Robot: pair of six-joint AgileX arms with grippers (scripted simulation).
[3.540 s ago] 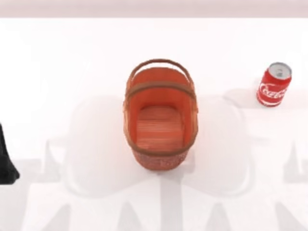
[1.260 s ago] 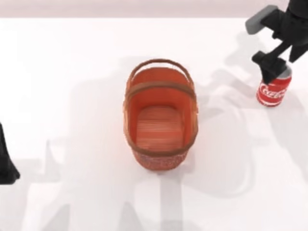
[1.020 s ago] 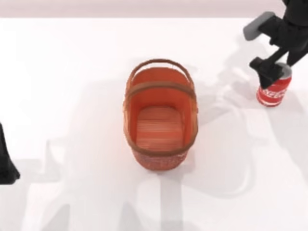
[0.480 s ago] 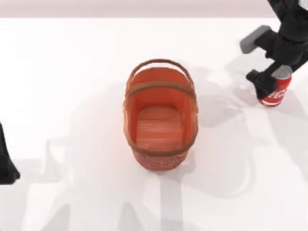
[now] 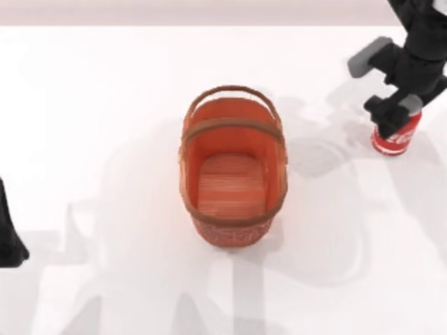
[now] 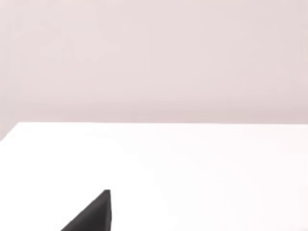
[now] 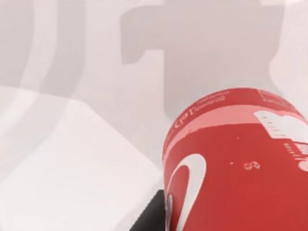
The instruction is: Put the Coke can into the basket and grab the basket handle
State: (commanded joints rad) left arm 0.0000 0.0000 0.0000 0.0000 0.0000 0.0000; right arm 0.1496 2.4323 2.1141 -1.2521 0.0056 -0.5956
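Note:
The red Coke can (image 5: 396, 138) stands upright on the table at the far right. My right gripper (image 5: 399, 110) is down over its top and shut on it. In the right wrist view the can (image 7: 240, 168) fills the near field, with one dark finger (image 7: 155, 214) pressed to its side; the other finger is hidden. The orange-red wicker basket (image 5: 184, 164) sits at the middle of the table with nothing inside. Its brown arched handle (image 5: 234, 125) spans it from rim to rim. My left gripper (image 5: 8, 244) is parked at the left edge, open.
The white table runs wide around the basket on all sides. Its far edge meets a pale wall at the top of the top view. The left wrist view shows only bare table, wall and one dark fingertip (image 6: 94, 214).
My right arm came in from the upper right and lowered over the can. In the last half second its fingers closed in on the can. Basket and left arm have not moved.

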